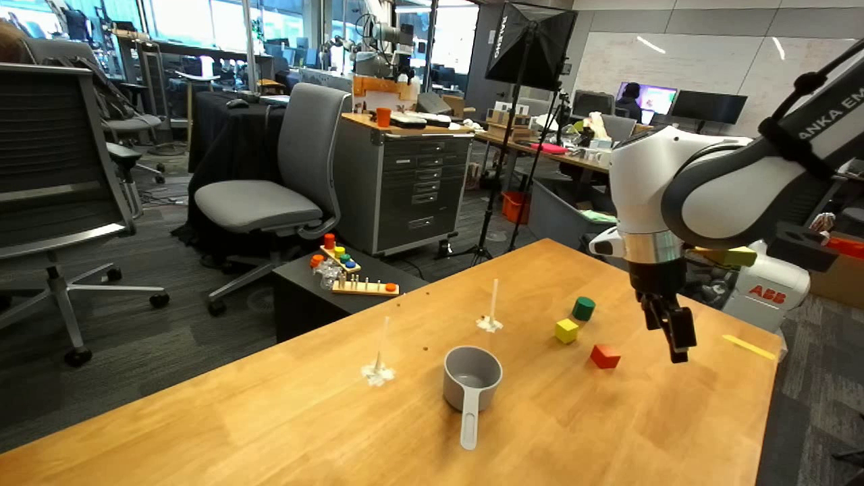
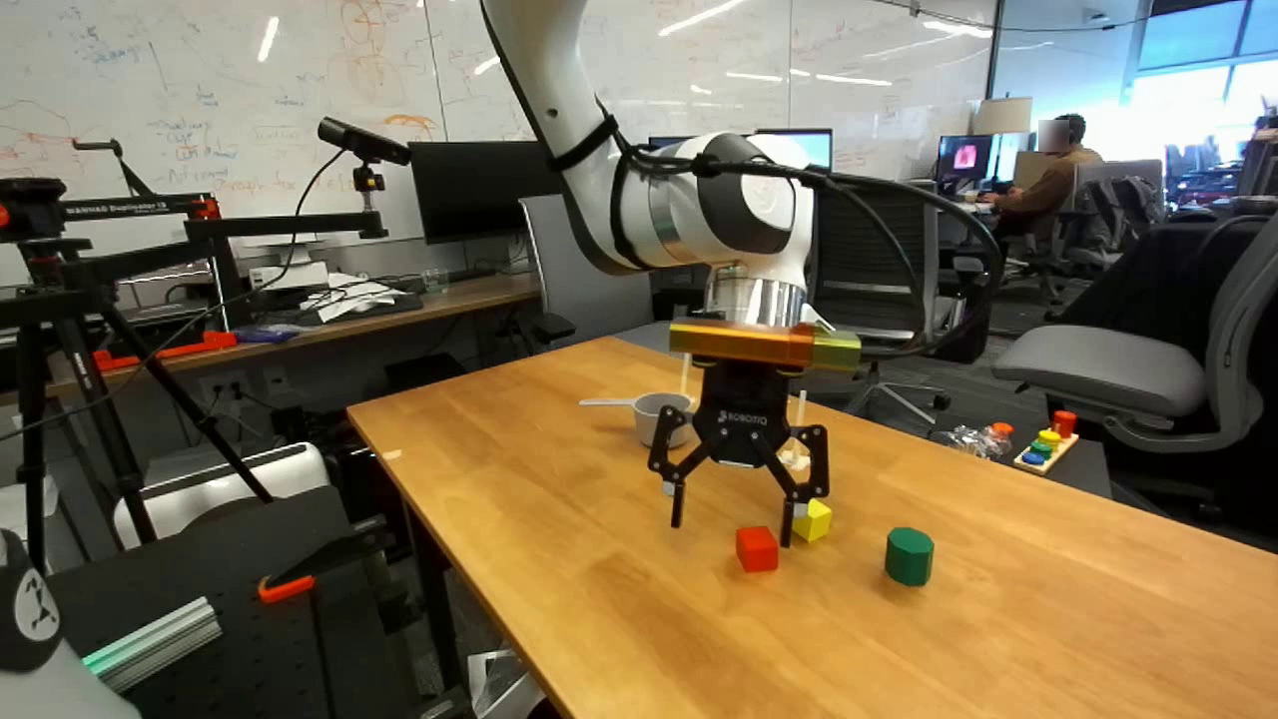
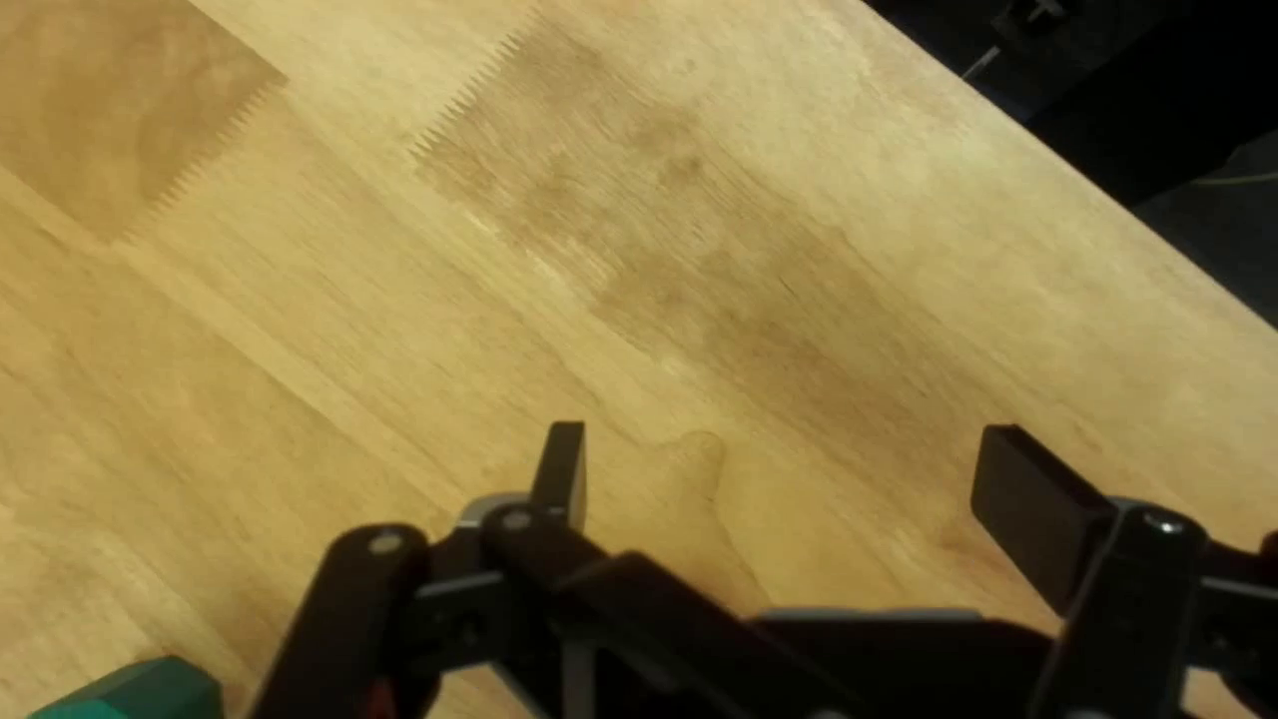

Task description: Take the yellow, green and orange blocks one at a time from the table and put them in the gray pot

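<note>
In both exterior views, the tool (image 2: 732, 526) is held raised over the counter (image 1: 648, 432) by the arm (image 2: 554, 85), pointed down, with its fingers (image 2: 678, 507) spread wide apart; in the wrist view, wood of the counter is seen between them. In an exterior view, with the upright pot (image 1: 453, 393) taken as the centre of the dial, its handle (image 1: 469, 425) is pointed to 6 o'clock. The yellow block (image 1: 566, 331) and the green block (image 1: 584, 308) are both found at 2 o'clock, the green one placed slightly farther out, and the orange block (image 1: 605, 356) is found near 3. All three are set on the counter outside the pot, near one another but apart. Farther out toward 3 o'clock, the tool is seen, and beyond it a strip of yellow tape (image 1: 748, 347) is laid close to the counter's edge. Two thin rods (image 1: 495, 300) are stood in white bases (image 1: 490, 325), one at 9 o'clock from the pot, the other between 12 and 1. Past the counter, between 10 and 11, coloured toys (image 1: 364, 288) are set on a black stand (image 1: 307, 317). In the wrist view, part of the green block is shown at 8 o'clock.
</note>
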Controlling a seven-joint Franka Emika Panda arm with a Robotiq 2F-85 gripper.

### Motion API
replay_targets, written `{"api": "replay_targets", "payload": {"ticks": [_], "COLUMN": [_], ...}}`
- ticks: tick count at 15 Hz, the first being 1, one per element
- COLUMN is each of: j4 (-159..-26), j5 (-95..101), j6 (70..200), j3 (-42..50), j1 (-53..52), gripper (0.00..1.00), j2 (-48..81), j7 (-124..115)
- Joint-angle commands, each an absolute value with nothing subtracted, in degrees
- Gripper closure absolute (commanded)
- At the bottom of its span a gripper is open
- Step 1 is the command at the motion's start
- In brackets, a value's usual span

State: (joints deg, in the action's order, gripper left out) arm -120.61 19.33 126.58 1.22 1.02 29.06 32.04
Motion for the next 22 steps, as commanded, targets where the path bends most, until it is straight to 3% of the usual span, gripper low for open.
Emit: {"api": "replay_targets", "payload": {"ticks": [1, 10, 22], "j4": [-117.8, -114.9, -107.2], "j5": [20.3, 20.3, 19.1], "j6": [121.1, 110.1, 116.1], "j3": [-0.8, -3.0, -4.1], "j1": [2.2, 1.5, 0.8], "gripper": [0.0, 0.0, 0.0], "j2": [29.6, 29.0, 28.8], "j7": [37.9, 52.7, 53.0]}}
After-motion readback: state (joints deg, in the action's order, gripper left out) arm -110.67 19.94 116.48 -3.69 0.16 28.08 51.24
